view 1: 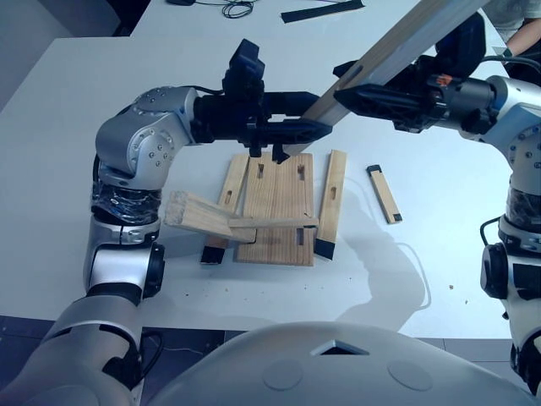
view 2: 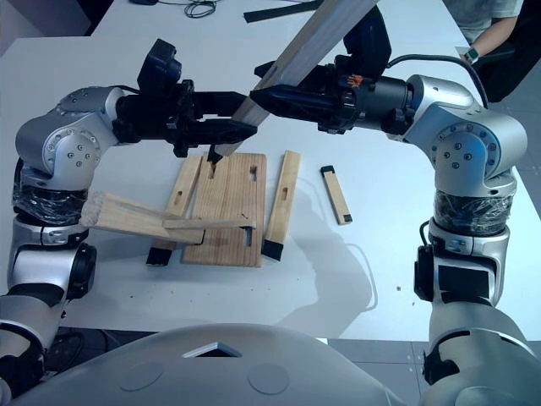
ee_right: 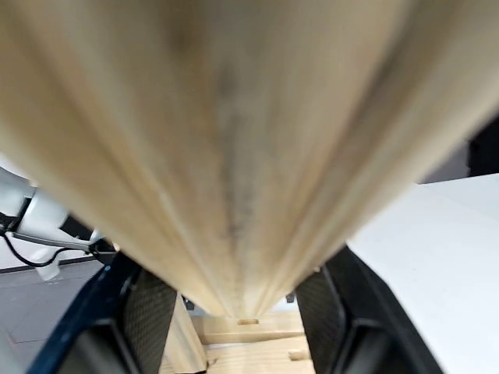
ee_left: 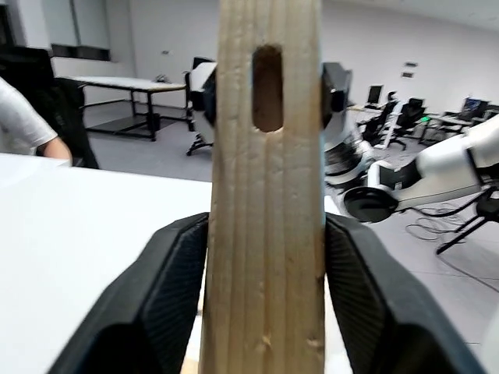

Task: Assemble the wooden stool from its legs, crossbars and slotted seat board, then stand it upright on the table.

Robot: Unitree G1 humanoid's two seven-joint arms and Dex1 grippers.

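A long wooden leg (view 1: 397,46) with a slot hangs tilted in the air above the table, its low end toward my left. My left gripper (view 1: 313,125) is shut on that low end; in the left wrist view its fingers (ee_left: 168,296) press both sides of the leg (ee_left: 265,234). Just higher up, my right gripper (view 1: 351,89) is shut on the same leg (ee_right: 234,156). Below lies the slotted seat board (view 1: 275,207), flat, with a leg (view 1: 230,196) along one side and another leg (view 1: 331,203) along the other. A leg with a thin crossbar (view 1: 203,216) rests across its front corner.
A short black-tipped crossbar (view 1: 385,193) lies alone to the right of the board. At the table's far edge are a black cable (view 1: 237,8) and a black strip (view 1: 321,10). Open white tabletop (view 1: 51,127) spreads to the left.
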